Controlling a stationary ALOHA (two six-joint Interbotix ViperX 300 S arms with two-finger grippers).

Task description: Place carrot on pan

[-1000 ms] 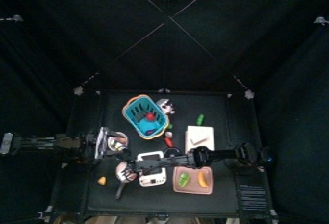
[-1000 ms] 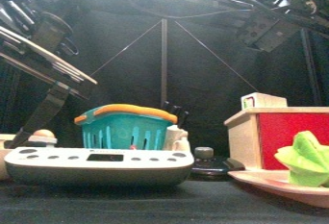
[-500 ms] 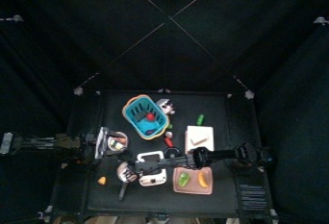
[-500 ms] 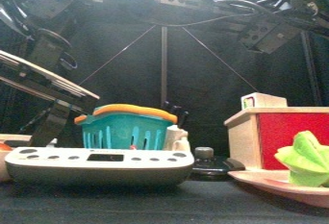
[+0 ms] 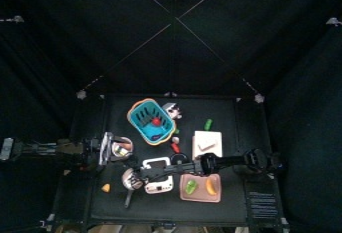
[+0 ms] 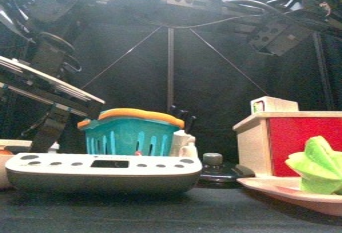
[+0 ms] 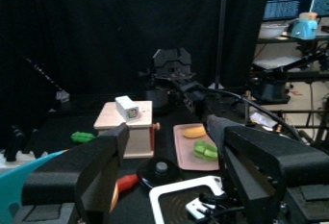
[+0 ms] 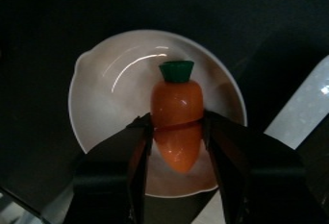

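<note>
1. The carrot (image 8: 179,112) lies inside the white bowl of the pan (image 8: 103,69). Its green cap points away from the wrist and its orange tip points back toward it.
2. The relation that matters is that the carrot's long axis runs straight down the gap of the right gripper (image 8: 180,124), parallel to the fingers (image 8: 139,149). One finger stands on each flank of the orange body, so any grip falls across the narrow width (the easy way to take it).
3. The right fingers stand apart by about the carrot's width. I cannot tell whether their inner faces press on it or only sit just beside it, and the edges meet in shadow.
4. As things lie, the carrot looks already within the pan's rim. I would judge the placing done or nearly done, depending on whether the carrot rests on the pan floor or hangs just above it.
5. The left gripper (image 7: 174,143) is the farther one. It rests to one side with its fingers (image 7: 96,165) wide apart and empty.
6. Hidden or unclear:
   - The pan's handle is cut off in the right wrist view.
   - A pale strip (image 8: 309,103) at that view's edge cannot be identified.
   - From the front, only part of the pan and carrot shows, at the far left edge beside the white scale.
</note>
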